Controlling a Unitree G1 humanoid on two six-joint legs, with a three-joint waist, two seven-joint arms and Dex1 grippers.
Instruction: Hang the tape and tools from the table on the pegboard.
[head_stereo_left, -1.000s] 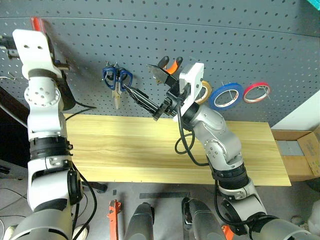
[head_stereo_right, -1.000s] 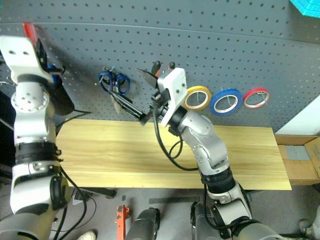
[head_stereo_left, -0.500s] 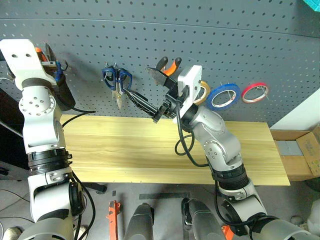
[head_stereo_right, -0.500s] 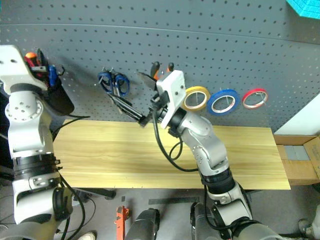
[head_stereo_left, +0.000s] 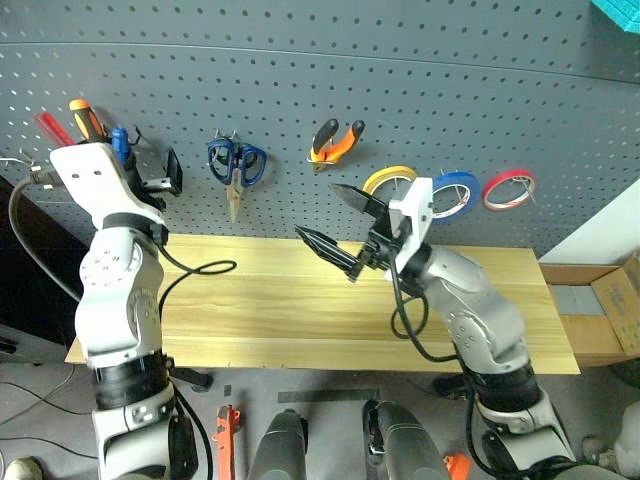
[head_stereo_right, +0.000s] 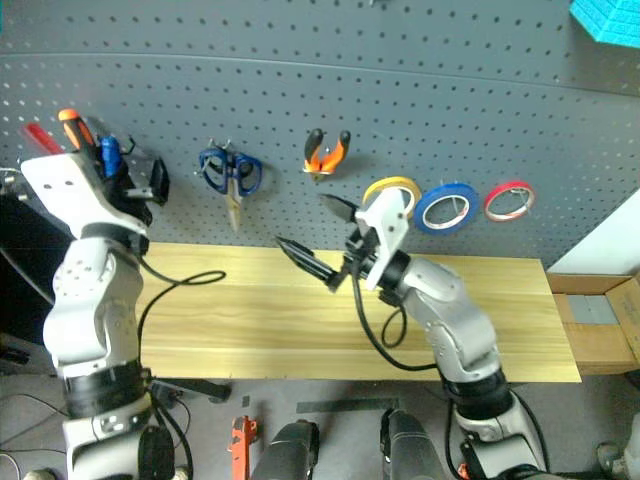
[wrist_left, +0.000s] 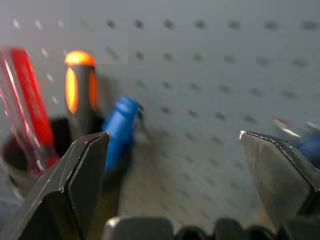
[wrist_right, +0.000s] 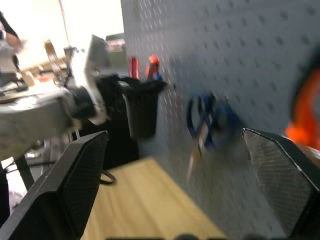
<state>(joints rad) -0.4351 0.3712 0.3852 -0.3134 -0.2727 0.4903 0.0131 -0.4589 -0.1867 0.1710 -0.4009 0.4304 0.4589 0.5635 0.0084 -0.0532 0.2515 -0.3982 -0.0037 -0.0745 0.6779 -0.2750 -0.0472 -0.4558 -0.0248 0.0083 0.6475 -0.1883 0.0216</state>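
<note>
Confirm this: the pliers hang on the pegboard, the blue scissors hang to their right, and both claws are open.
Not quite. The blue scissors hang to the left of the pliers on the pegboard, as the left eye view shows. Left claw and right claw are indeed open.

The pegboard (head_stereo_left: 420, 90) looked matt dark grey, its hooks metal. The table (head_stereo_left: 250, 300) had a smooth, light wood-grain top. The red-handled screwdriver (wrist_left: 30, 100) at far left looked glossy, translucent plastic.
</note>
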